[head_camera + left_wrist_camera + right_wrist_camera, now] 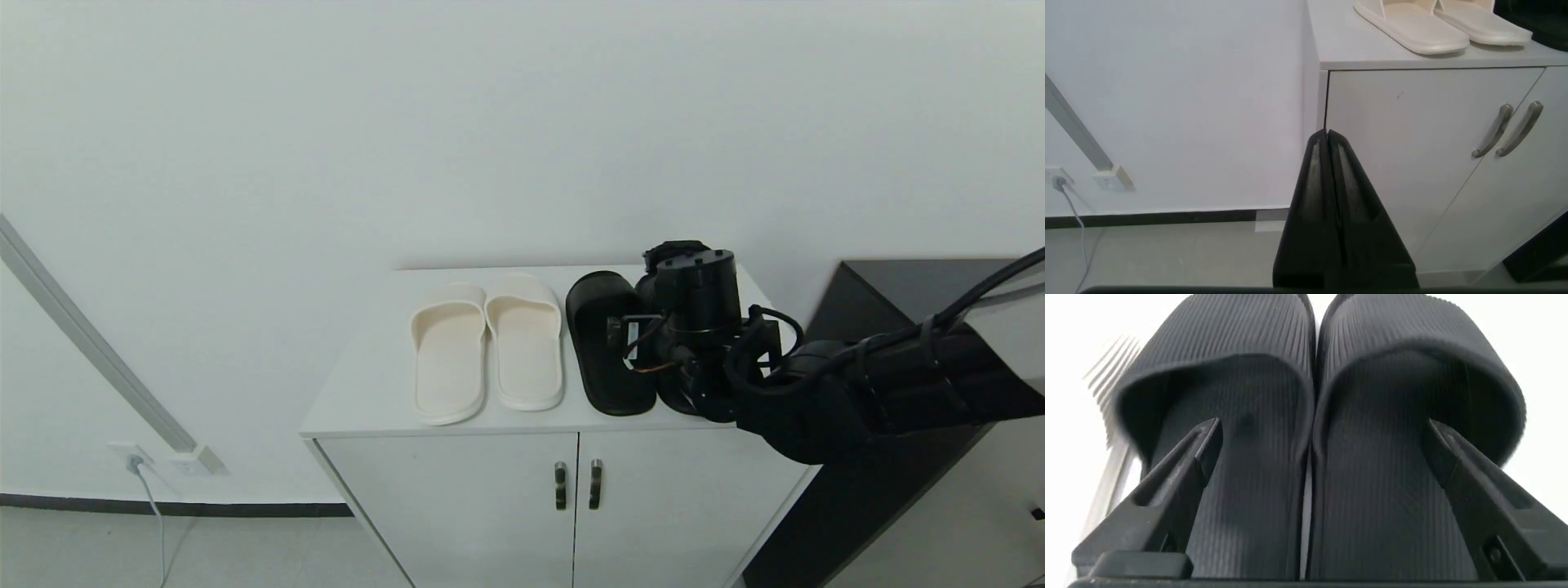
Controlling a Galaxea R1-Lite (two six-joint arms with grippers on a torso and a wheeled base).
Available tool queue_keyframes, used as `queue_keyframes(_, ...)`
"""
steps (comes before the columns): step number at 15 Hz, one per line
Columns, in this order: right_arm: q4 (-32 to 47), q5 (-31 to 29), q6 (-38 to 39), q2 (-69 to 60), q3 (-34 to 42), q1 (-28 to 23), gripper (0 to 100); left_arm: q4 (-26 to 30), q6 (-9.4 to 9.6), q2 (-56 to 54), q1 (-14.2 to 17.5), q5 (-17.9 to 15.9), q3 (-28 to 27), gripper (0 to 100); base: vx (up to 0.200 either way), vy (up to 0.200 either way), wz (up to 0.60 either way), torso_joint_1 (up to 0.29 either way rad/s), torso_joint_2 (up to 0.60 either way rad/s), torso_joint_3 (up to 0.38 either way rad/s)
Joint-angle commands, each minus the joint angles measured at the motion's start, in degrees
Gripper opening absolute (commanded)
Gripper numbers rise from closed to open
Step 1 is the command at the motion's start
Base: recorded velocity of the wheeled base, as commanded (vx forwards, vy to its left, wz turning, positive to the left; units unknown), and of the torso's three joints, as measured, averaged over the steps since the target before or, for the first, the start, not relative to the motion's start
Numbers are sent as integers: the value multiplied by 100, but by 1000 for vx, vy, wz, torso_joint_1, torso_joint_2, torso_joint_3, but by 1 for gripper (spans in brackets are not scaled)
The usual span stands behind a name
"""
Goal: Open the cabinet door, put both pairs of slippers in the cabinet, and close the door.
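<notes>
While both doors [457, 506] of the cabinet [367, 384] are shut, the two pairs of slippers lie on its smooth, flat white top, toes toward the wall. The black pair [608, 351] sits at the robot's right end of the top. Seen close from the right wrist, it is matte and finely ribbed, with broad arched straps and its two slippers pressed side by side [1233, 416]. The right claw [1315, 449] is spread wide over this pair, with one tapered black finger [1184, 474] above each footbed (I cannot tell whether they touch the rubber), and it grips nothing. Just beside the black pair, toward the robot's left, lies the white pair [449, 351], cream-coloured and rounded, its slippers touching. Two slim, curved metal handles [560, 484] stand upright where the doors meet. The left claw [1328, 135] is held back from the cabinet, pointing nearly level toward it, its flat black fingers [1351, 188] pressed together with nothing between them. A socket [131, 457] with a cable sits low on the wall.
</notes>
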Motion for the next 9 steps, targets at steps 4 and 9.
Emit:
queue_keyframes(4, -12, -5, -173, 421, -545, -143, 100, 0, 0, 7, 0, 2, 0, 0, 0, 0, 0, 0, 0, 0)
queue_keyframes(9, -21, 21, -340, 526, -659, -214, 100, 0, 0, 7, 0, 2, 0, 0, 0, 0, 0, 0, 0, 0)
